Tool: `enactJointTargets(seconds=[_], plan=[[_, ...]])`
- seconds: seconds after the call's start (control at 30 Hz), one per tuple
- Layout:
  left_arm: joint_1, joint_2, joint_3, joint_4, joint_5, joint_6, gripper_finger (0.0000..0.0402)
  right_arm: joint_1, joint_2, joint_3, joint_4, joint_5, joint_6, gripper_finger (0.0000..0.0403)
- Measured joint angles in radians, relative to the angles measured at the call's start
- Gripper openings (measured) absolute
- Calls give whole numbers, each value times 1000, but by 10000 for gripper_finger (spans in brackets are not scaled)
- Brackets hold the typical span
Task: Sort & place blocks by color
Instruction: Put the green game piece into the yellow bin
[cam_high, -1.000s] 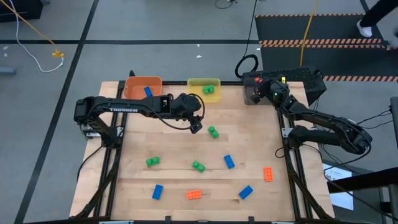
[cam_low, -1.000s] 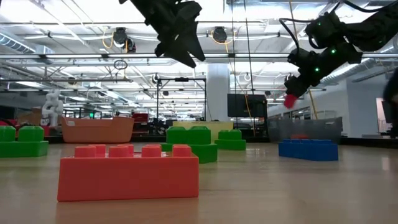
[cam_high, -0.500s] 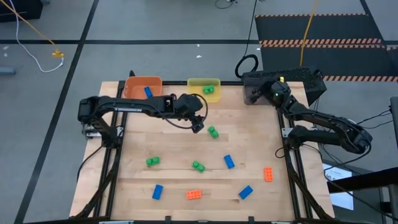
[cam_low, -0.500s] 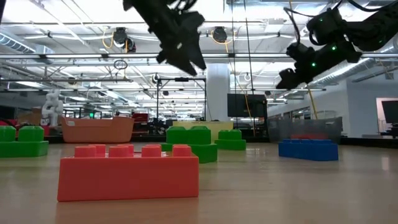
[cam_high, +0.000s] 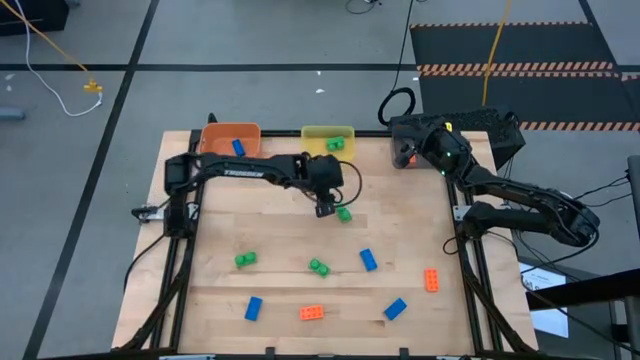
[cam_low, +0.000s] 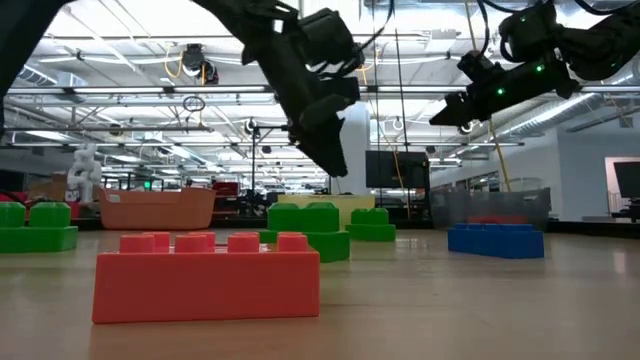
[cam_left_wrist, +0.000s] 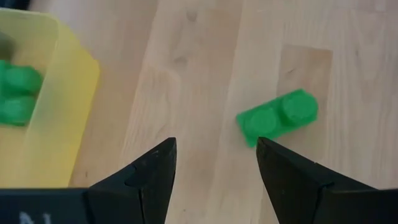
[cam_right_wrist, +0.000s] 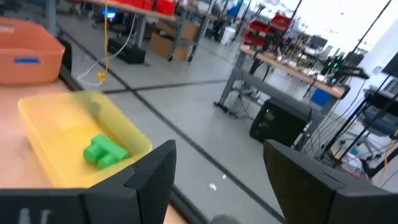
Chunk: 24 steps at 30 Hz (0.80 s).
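My left gripper (cam_high: 326, 207) (cam_left_wrist: 214, 155) is open and hovers just left of a green block (cam_high: 344, 213) (cam_left_wrist: 278, 118) that lies flat on the table; its fingers touch nothing. My right gripper (cam_high: 404, 152) (cam_right_wrist: 217, 162) is open and empty above the grey bin (cam_high: 398, 130) at the far right corner. The orange bin (cam_high: 230, 138) holds a blue block (cam_high: 238, 148). A green block (cam_high: 335, 145) (cam_right_wrist: 102, 151) lies in the yellow bin (cam_high: 328, 135). Further green (cam_high: 245, 259), blue (cam_high: 368, 259) and orange (cam_high: 431, 279) blocks are scattered over the near half.
The three bins stand in a row along the table's far edge. More loose blocks lie near the near edge: a blue one (cam_high: 253, 308), an orange one (cam_high: 311, 312), a blue one (cam_high: 395, 309), and a green one (cam_high: 319, 267) mid-table. Bare wood stretches between them.
My left gripper has travelled toward the table's right edge and come down beside the green block. A red-orange block that showed at my right gripper's fingertips a second ago no longer shows there; that gripper has tipped up toward level over the grey bin.
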Motion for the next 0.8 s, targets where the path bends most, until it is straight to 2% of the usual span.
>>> enactJointTargets(seconds=[0.17,0.3,0.47,0.7,0.8], plan=[[1,74,137,-96,16,79,223,0,-1,0,32,0,-3,235],[7,119,203,-151,86,107,223,0,-1,0,33,-1,-25,235],[-2,142,207,-162,156,148,223,0,-5,0,49,-1,-29,235],[-17,198,207,-154,156,173,223,3,-35,0,50,-2,-13,235],[-18,219,207,-129,124,178,223,8,-45,0,46,-12,-10,235]])
